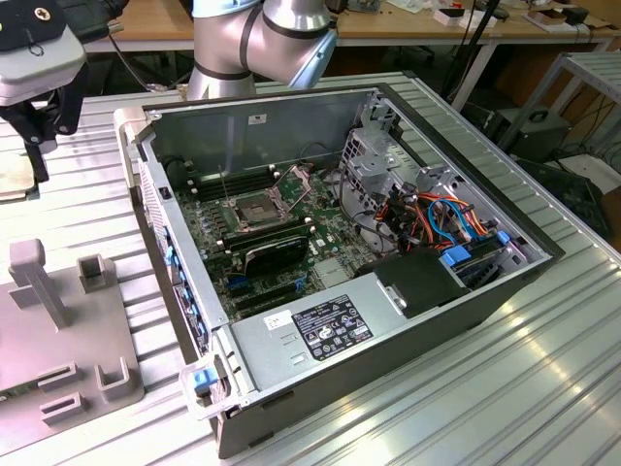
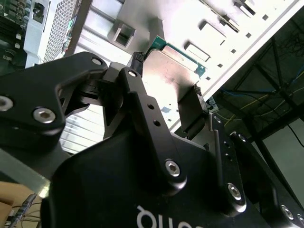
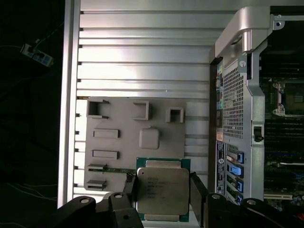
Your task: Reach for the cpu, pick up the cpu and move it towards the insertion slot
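CPU (image 3: 160, 191) held flat between the two black fingers (image 3: 129, 186) of the gripper (image 3: 161, 194), metal face toward the first wrist camera, green edge showing around it. Pinched from two opposite sides, as both wrist views show, with the silvery face also catching light in the second wrist view (image 2: 173, 71). Carried above the grey fixture plate (image 3: 118, 114) with its block-shaped holders, out over the ribbed aluminium table (image 3: 142, 57), so already lifted clear of its rest. Lies well apart from the insertion slot (image 1: 254, 212), which sits inside the open computer case (image 1: 291, 330) on the green motherboard, metal frame raised. In the exterior view, gripper up at the far left (image 1: 34, 97), slot toward the right and nearer the middle. Judged from this: pick done, travel toward the socket barely begun, case wall between the two.
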